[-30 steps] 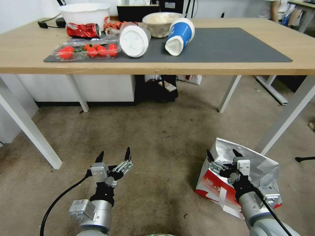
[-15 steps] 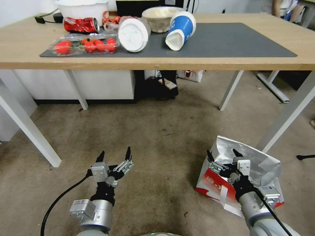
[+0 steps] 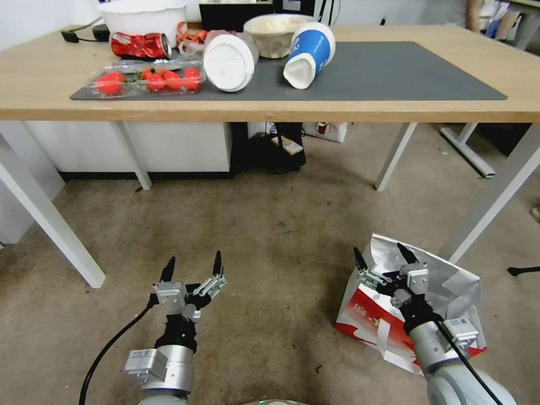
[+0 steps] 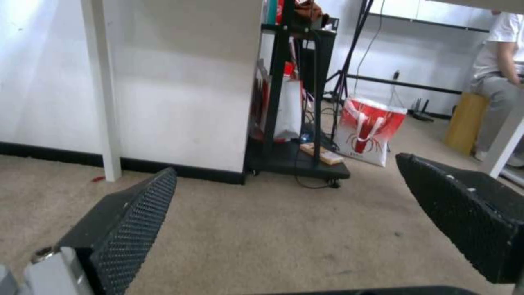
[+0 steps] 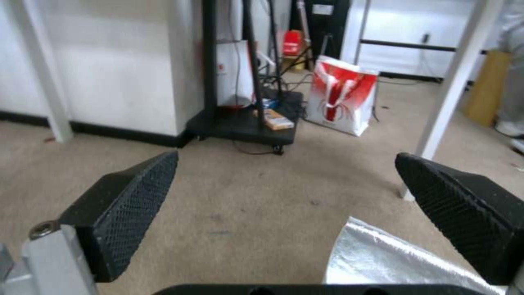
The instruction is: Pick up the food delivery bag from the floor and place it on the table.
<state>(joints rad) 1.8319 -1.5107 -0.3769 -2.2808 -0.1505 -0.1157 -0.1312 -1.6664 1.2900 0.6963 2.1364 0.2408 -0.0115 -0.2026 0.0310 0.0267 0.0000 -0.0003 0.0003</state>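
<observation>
Bag: your red-and-white bag (image 3: pixel 388 320) sits on the floor (image 3: pixel 270 236), foil top open, beside a white leg of the surface (image 3: pixel 360 115).
Right hand: your right hand (image 3: pixel 381 257) hovers over the bag's open foil top, spread wide, holding nothing.
Left hand: your left hand (image 3: pixel 192 264) hangs low over bare floor, well apart from the bag, also spread wide and empty.
Surface: cups, a bowl and a tray of tomatoes lie on its dark mat.

blue cup (image 3: pixel 310 53) tipped | tomato tray (image 3: pixel 147 80) | crushed red can (image 3: pixel 140 44) | white bowl (image 3: pixel 143 16)
</observation>
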